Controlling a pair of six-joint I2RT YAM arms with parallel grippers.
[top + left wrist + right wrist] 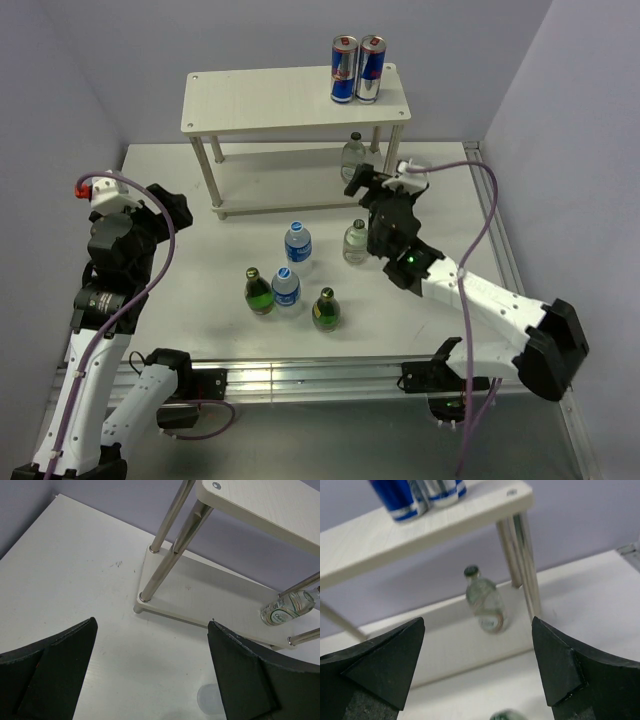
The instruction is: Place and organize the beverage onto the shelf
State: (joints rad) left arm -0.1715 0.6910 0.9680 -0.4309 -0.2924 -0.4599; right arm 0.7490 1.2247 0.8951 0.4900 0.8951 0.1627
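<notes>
The table (200,330) is shut in by walls at 9, 12 and 3 o'clock, and a metal rail (300,372) runs along its near edge at 6. The shelf (260,100) stands at 12 o'clock, close to the back wall. Open tabletop lies in front of its left half and out toward 9 o'clock.

The left gripper (152,623) hangs over that open stretch at 9 o'clock with its jaws spread wide and nothing between them. It faces the shelf's left legs.

Two blue-and-silver cans (357,70) stand touching on the right end of the top board. Directly below them on the lower board, a pale bottle (486,602) stands upright just inside the front right leg (522,565). It has a dark cap and a label low on its body. The right gripper (363,183) is just in front of it, jaws spread and holding nothing, apart from the glass.

Five bottles wait upright mid-table. A second pale bottle (356,241) stands just beside the right arm (420,265). A blue-labelled bottle (298,242) stands at that bottle's 9 o'clock. Nearer 6 o'clock, a green bottle (259,291) and a second blue-labelled bottle (286,287) stand side by side. A second green bottle (325,310) stands near them at their 4 o'clock.
</notes>
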